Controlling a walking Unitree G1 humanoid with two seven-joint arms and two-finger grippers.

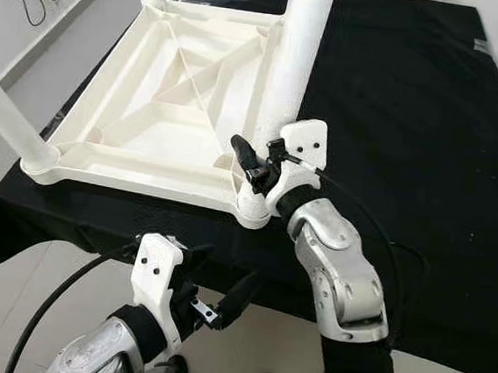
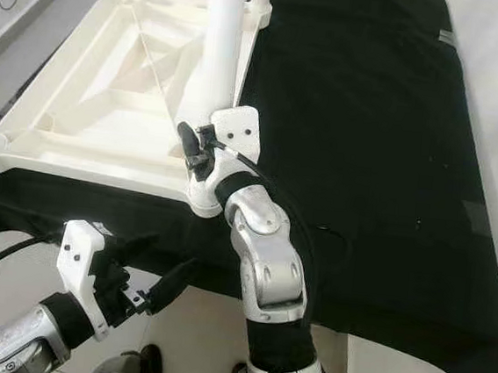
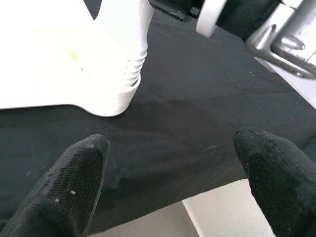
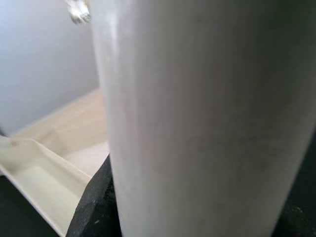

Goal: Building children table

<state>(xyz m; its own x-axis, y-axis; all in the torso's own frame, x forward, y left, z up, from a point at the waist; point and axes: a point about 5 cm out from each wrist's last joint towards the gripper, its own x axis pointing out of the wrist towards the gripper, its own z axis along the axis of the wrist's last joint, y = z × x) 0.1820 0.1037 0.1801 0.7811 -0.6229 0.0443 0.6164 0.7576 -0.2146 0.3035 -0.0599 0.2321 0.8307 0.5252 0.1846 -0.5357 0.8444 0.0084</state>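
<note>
Tabletop point(image 1: 165, 99) upside down, leg point(image 1: 295, 59) upright, right hand point(image 1: 256, 156) gripping it

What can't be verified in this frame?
- Near leg: top cut off by the head views' edge.
- Right wrist view: leg too close, blurred.
- Left claw hangs open off the cloth.

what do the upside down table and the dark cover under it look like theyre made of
Table top: likely moulded plastic, cream-white and smooth, with cast ribs underneath. Leg held by the right claw: same plastic look, with screw threads at its base. Cover: matte black cloth, draped over the edge.
</note>
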